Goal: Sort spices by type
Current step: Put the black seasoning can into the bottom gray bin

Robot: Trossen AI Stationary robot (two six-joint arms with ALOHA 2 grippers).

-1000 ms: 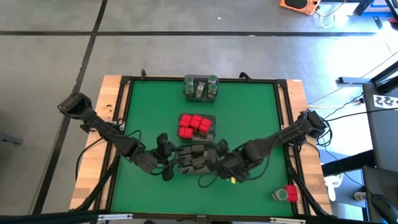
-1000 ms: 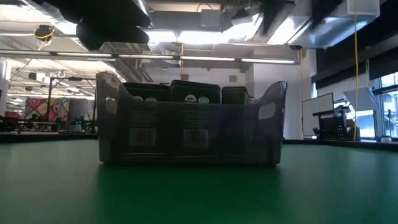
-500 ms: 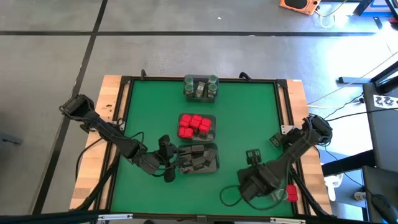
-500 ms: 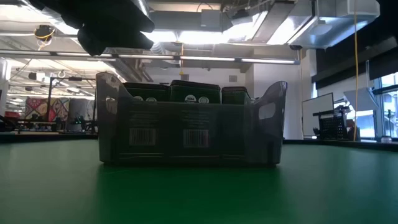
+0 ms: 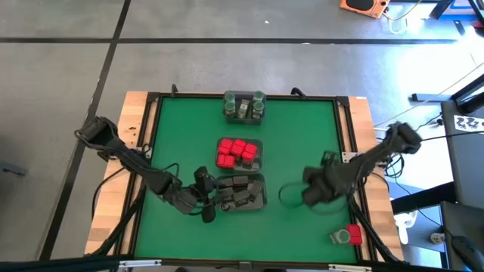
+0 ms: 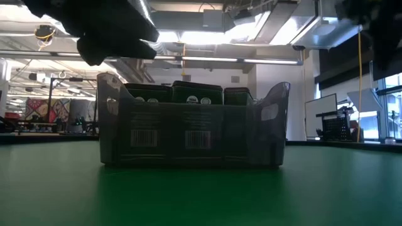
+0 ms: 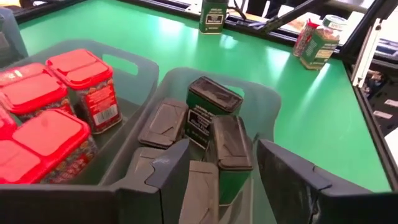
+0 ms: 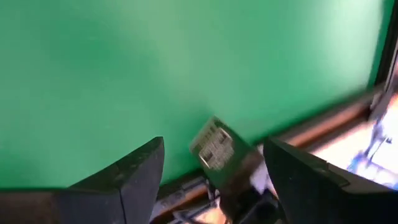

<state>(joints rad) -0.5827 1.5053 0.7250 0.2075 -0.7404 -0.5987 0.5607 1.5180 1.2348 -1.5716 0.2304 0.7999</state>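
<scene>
Green matting covers the table (image 5: 302, 136). From above, three trays run down its middle: green-lidded jars (image 5: 243, 104) farthest, red boxes (image 5: 238, 152) midway, dark tins (image 5: 240, 192) nearest. The left gripper (image 5: 209, 193) sits at that tray's left end; the right gripper (image 5: 316, 185) hovers well right of it.

Low down, the tin tray (image 6: 192, 124) stands alone.

Left wrist: fingers (image 7: 166, 169) parted over the tins, empty.

Right wrist: fingers (image 8: 140, 168) apart, a tin (image 8: 225, 155) blurred between them.

1. a green-topped table (image 5: 302, 143) with wooden side edges fills the frame's middle.
2. three clear plastic trays sit on it: top centre (image 5: 243, 107), centre (image 5: 240, 153), lower centre (image 5: 240, 193).
3. a red-lidded jar and a green-lidded jar (image 5: 347, 236) lie lower right.
</scene>
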